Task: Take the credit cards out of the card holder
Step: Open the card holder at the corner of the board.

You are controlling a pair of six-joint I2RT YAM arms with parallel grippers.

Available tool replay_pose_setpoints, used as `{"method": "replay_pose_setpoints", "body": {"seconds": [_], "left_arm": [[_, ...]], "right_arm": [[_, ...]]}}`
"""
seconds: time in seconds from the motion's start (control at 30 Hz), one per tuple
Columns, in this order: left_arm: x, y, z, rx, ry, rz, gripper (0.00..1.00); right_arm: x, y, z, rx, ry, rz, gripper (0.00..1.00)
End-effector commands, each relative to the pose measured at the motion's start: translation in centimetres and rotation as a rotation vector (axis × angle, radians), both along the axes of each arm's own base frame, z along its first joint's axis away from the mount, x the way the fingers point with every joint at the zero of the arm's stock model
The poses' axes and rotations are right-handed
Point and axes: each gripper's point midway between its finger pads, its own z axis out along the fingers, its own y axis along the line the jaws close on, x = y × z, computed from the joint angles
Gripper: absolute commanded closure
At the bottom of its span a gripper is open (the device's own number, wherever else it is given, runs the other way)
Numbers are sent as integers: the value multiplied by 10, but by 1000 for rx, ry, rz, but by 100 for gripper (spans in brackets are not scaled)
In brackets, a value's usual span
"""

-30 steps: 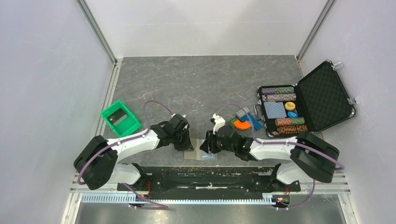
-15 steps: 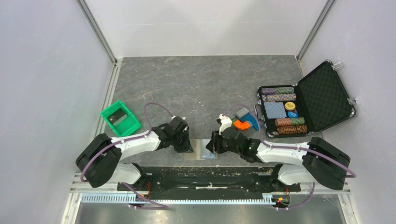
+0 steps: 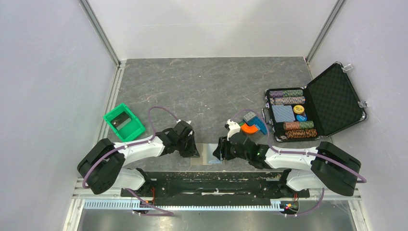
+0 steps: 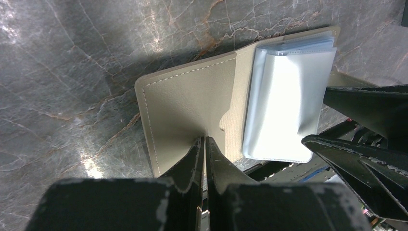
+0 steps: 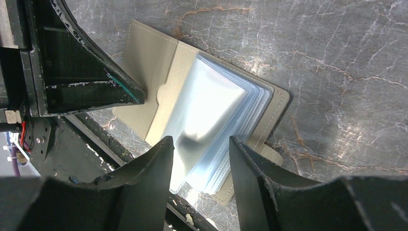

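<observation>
The card holder (image 3: 208,155) lies open on the table near the front edge, between my two grippers. It shows in the left wrist view (image 4: 187,103) with a taupe flap and shiny pale-blue sleeves (image 4: 286,103). My left gripper (image 4: 203,142) is shut, its tips pressed down on the taupe flap. It also shows in the top view (image 3: 194,152). My right gripper (image 5: 199,144) is open and hovers over the sleeves (image 5: 211,108), one finger on each side. It also shows in the top view (image 3: 219,153). No credit cards show in the sleeves.
A green bin (image 3: 111,119) with a dark flat thing in it stands at the left. An open black poker-chip case (image 3: 332,98) stands at the right, and small orange and blue things (image 3: 250,126) lie beside it. The black front rail (image 3: 207,180) runs just below the holder.
My right gripper has moved a little to the right, over the holder's sleeves. The left gripper has stayed on the flap.
</observation>
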Motion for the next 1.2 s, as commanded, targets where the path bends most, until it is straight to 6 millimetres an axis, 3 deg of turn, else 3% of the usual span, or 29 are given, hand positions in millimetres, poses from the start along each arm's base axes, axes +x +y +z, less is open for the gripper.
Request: {"method": "replay_pose_setpoints", "body": {"seconds": [0.0,0.37,0.7,0.93,1.17], "left_arm": [[-4,5,-5,12,3,-3,91],[-6,2,-6,-4,13,-14,91],[-6,1,-6,-9,19,-16,91],[-6,-1,-8,-11,23,-16,91],[-6,-2,-8,-15,28,-17,91]], "right_arm": [[1,7,5,53,11,-9,51],[-2,10,10,117,52,-45,45],[-4,22,27,229,50,-31,47],[-8,29,33,284,50,5,55],[-9,31,35,289,40,27,49]]}}
